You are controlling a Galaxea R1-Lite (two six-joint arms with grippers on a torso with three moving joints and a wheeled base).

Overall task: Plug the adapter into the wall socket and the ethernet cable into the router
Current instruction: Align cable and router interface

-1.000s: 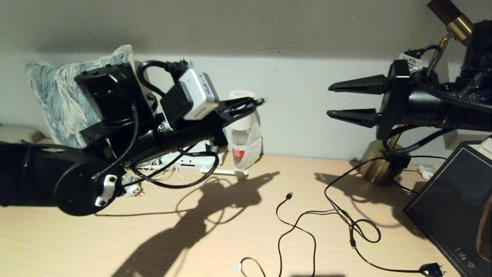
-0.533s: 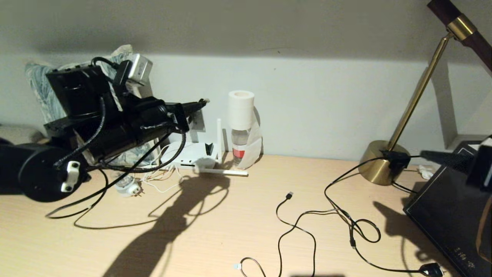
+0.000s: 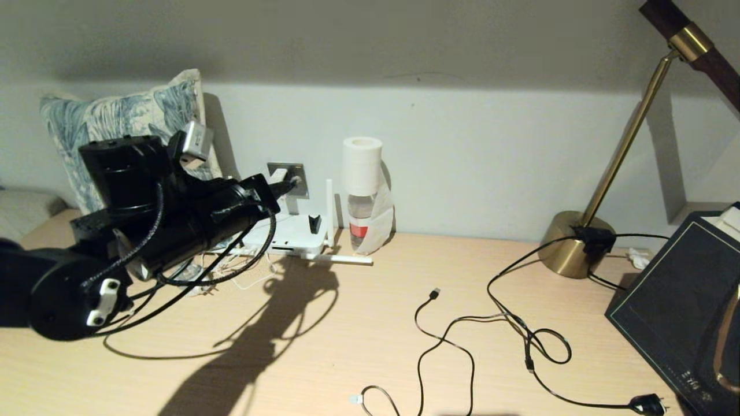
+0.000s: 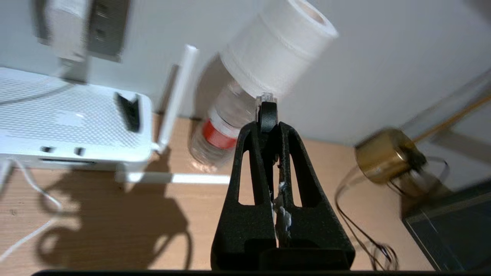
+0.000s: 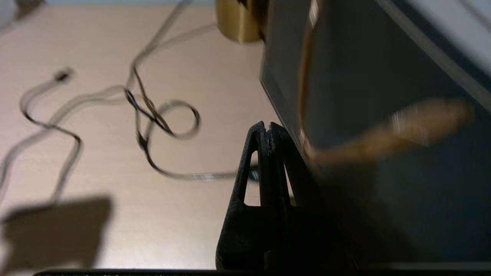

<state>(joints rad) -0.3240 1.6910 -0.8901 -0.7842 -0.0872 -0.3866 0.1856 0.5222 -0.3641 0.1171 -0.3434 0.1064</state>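
Pale wood surface [image 3: 358, 323] against a white wall, with the brass lamp [image 3: 569, 251] at the right. From my console, the adapter [image 3: 280, 175] sits in the wall socket [image 3: 296, 172] above the router [image 3: 289, 234], so I judge the first step done and the second in hand. My left pincer [image 4: 267, 122] is clamped on the ethernet cable [image 4: 266, 111] just behind its clear clip connector, which projects past the tips; in the head view this pincer hangs near the socket and above the router's middle, apart from both. In the left wrist view, dark openings show on the router's near edge, but I cannot tell which is the network port. Next move, as I judge it: bring the connector down level with that edge, square it to the port, clip oriented correctly, and push straight in; the slack cable trailing below the arm may snag. My right pincer [image 5: 267, 132] is drawn together on nothing, low beside the dark box [image 3: 676, 312] at the right. Containers: a clear bottle [image 3: 361, 216] stands next to the router with a paper roll [image 3: 362, 164] on top; contents cannot be determined.
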